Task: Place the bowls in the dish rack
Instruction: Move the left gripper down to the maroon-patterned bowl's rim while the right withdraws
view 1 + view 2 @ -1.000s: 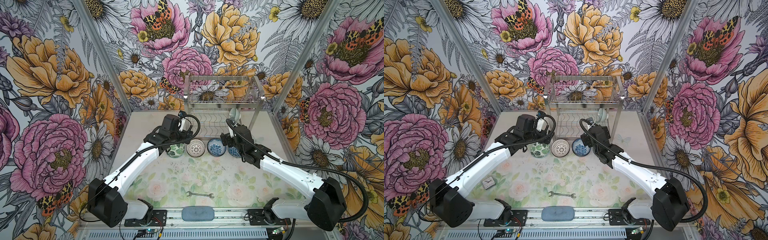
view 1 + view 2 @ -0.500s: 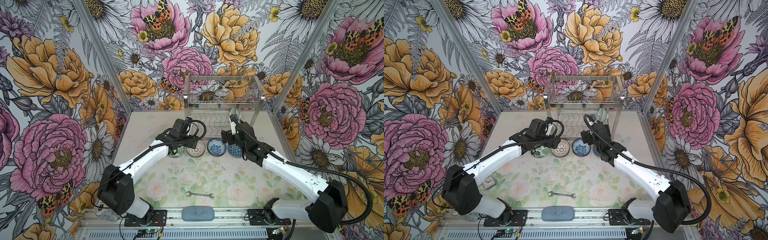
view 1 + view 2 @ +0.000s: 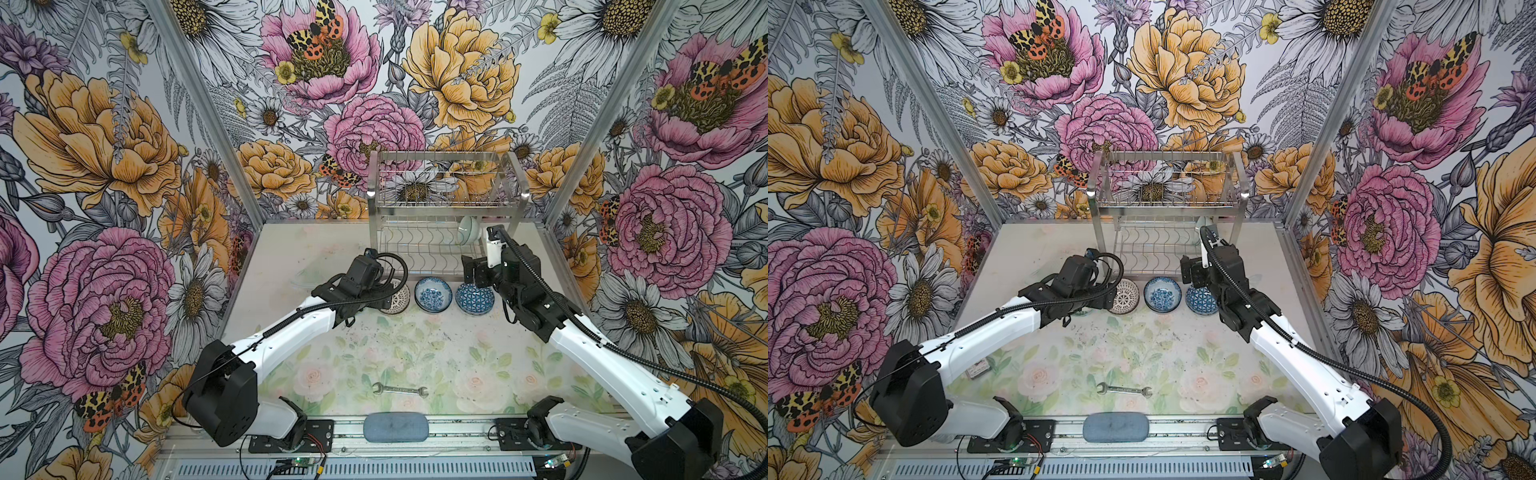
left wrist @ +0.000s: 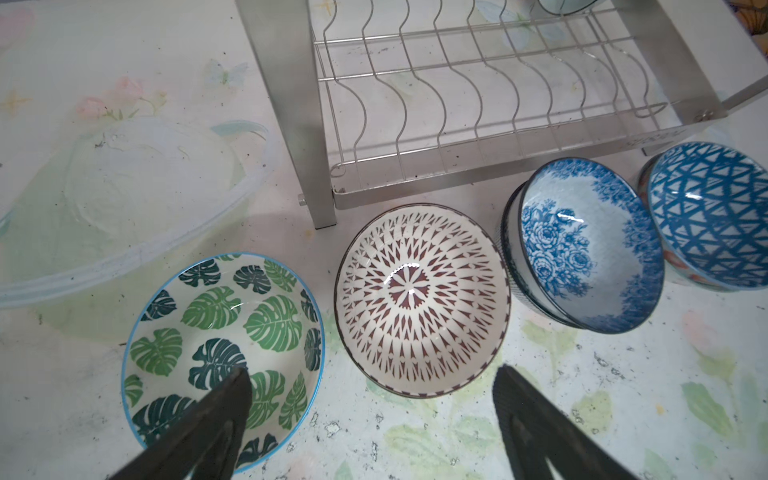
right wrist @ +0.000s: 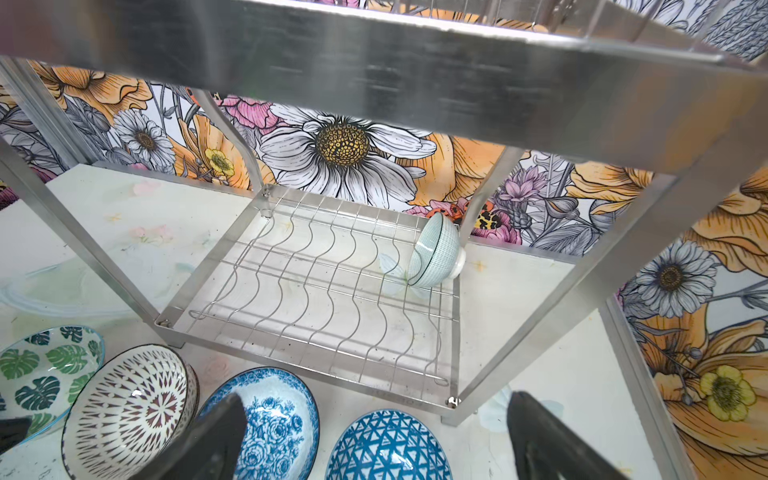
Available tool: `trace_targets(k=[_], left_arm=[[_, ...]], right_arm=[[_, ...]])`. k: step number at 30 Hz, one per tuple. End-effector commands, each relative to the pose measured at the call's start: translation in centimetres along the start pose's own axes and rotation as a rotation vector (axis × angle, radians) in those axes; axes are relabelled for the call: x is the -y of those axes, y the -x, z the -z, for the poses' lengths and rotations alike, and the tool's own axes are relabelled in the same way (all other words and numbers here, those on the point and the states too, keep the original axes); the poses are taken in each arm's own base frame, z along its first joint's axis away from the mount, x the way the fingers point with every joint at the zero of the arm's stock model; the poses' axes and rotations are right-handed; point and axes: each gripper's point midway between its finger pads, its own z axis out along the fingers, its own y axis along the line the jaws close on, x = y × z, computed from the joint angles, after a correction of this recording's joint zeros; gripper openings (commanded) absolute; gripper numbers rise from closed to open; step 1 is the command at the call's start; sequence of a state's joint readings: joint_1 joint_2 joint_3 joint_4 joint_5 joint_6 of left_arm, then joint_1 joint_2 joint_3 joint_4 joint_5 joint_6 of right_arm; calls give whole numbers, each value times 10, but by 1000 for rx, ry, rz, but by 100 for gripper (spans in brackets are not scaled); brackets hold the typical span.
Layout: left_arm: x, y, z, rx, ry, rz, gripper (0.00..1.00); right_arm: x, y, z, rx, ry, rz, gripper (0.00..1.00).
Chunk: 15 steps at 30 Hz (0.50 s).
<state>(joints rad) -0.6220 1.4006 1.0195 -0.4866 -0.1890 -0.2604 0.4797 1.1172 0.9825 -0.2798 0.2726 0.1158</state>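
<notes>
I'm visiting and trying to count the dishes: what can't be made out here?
- Green leaf-patterned ceramic bowl: almost hidden beneath the left arm in both top views.
- Dark striped bowl under the blue floral ceramic bowl: left wrist view shows only its edge.
- Small flat item by that arm in a top view: too small to identify.

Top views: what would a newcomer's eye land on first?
The loud floral wallpaper on every wall hits first. Next comes the shiny dish rack at the back of the table, with a single mint bowl standing on edge at the right end of its lower tier. In front of it sits a row of patterned bowls, with the left claw and right claw open near them.
</notes>
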Motion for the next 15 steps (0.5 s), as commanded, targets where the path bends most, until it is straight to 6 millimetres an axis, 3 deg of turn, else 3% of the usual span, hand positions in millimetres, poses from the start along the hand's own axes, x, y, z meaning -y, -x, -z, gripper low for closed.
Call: trace_targets(k=[1, 10, 15], left_arm=[[-6, 7, -5, 47, 45, -3, 85], [-8, 2, -35, 29, 60, -27, 60], [-16, -2, -53, 6, 85, -39, 52]], right_arm=[[-5, -15, -6, -41, 25, -5, 99], [-3, -28, -17, -74, 4, 26, 99], [-2, -29, -17, -73, 0, 34, 99]])
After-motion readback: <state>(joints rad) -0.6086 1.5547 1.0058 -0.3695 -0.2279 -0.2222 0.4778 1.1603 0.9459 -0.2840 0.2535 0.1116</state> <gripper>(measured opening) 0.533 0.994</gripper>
